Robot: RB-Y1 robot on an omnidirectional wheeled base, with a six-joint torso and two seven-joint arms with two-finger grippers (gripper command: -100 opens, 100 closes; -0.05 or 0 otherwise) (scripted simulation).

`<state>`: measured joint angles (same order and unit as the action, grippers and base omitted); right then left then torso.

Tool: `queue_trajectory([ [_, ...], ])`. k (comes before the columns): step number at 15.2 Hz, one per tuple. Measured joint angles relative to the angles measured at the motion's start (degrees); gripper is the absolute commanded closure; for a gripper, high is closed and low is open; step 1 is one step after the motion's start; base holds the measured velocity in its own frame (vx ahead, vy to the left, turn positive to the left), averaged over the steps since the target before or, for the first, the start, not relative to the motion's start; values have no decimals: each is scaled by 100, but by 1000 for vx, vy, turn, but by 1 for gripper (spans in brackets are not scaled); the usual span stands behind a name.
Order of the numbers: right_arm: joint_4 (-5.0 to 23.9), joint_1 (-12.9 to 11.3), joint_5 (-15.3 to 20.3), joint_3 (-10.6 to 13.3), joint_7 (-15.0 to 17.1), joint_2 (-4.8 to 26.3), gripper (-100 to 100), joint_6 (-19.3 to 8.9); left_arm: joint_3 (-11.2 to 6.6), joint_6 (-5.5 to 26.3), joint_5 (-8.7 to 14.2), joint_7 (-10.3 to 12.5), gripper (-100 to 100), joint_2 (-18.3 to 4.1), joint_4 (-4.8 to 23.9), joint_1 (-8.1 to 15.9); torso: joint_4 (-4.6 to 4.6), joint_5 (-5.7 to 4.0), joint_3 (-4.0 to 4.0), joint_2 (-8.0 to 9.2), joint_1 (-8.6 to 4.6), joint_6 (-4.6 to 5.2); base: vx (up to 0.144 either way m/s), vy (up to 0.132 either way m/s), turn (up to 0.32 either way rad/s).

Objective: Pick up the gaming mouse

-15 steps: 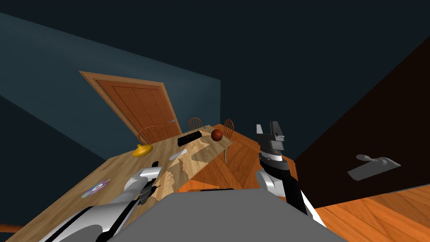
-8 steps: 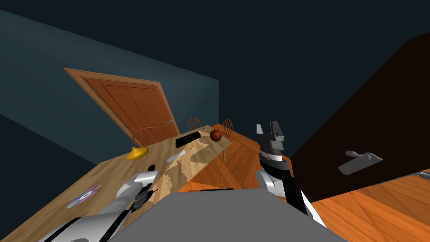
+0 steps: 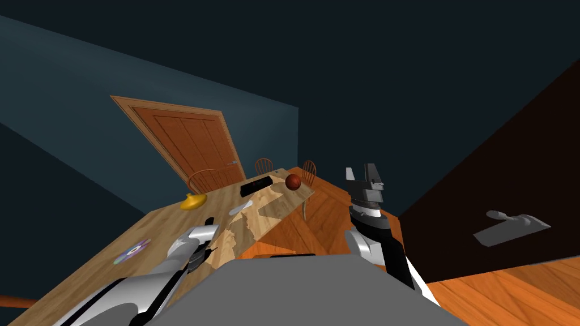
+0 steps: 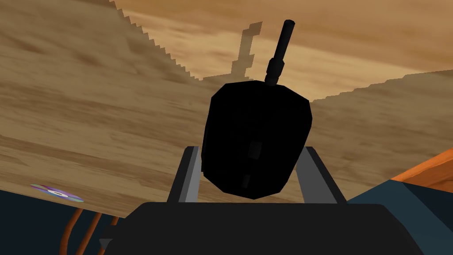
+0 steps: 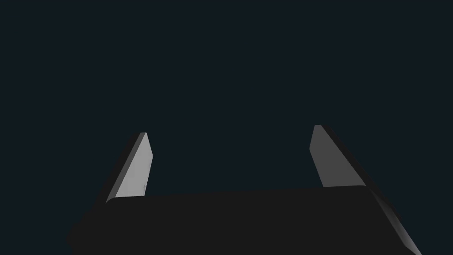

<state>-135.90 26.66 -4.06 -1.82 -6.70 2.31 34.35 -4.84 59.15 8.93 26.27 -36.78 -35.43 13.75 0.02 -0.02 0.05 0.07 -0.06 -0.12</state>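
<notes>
Swung back with the head since half a second ago: door, table and dark wall slid across together, with no shift among the things on the table.

Biggest first: dark teal walls (image 3: 85,102) all round. Orange wood floor (image 3: 510,294) off on the right gripper's side, and there a near-black wall surface (image 3: 498,158) carrying a grey lever handle (image 3: 512,226). Far beyond the left hand, a brown panelled door (image 3: 192,141). Then the long wooden table (image 3: 158,226), stretching away from the left hand, with spindle-back chairs (image 3: 207,178) along its far part.

Left gripper (image 4: 249,150) low at the table's close edge, clamped on the black gaming mouse (image 4: 254,141), one finger pressed to each flank. Long axis in line with the fingers; cable stub (image 4: 278,48) at the far end, pointing away from the palm and leaning a little. Lifted or resting on the wood: cannot tell. Open tabletop ahead of the fingertips; table edge close on the palm side, with mostly teal wall and chair spindles beyond it.

Right gripper (image 5: 230,130) raised, well apart from the table, fingers spread and bare.

Small stuff, all well beyond the left hand: black box (image 3: 255,185), red-brown ball (image 3: 293,181), yellow object (image 3: 192,202), grey flat piece (image 3: 241,208). Shiny disc (image 4: 57,193) off to one side of the hand, near the table's edge.
</notes>
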Motion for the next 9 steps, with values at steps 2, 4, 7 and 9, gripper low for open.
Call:
queue_trajectory([
  [2,0,-1,0,0,0,0,0,0,-10,7,-64,-34,100,21,171,166,0,0,-1,-2,1,5,-12,-10,39],
  [4,0,0,0,0,0,0,0,0,-11,-119,-156,-120,100,48,590,492,-1,-1,-2,-4,2,5,-18,-9,164],
  [7,0,0,0,0,0,0,0,0,-27,-105,-332,-197,100,122,798,817,0,-2,-2,-3,-2,9,-16,-12,116],
  [9,0,0,0,0,0,0,0,0,-37,-181,-471,-271,100,180,1118,1125,-1,-4,-2,-2,-3,5,-15,-15,124],
])
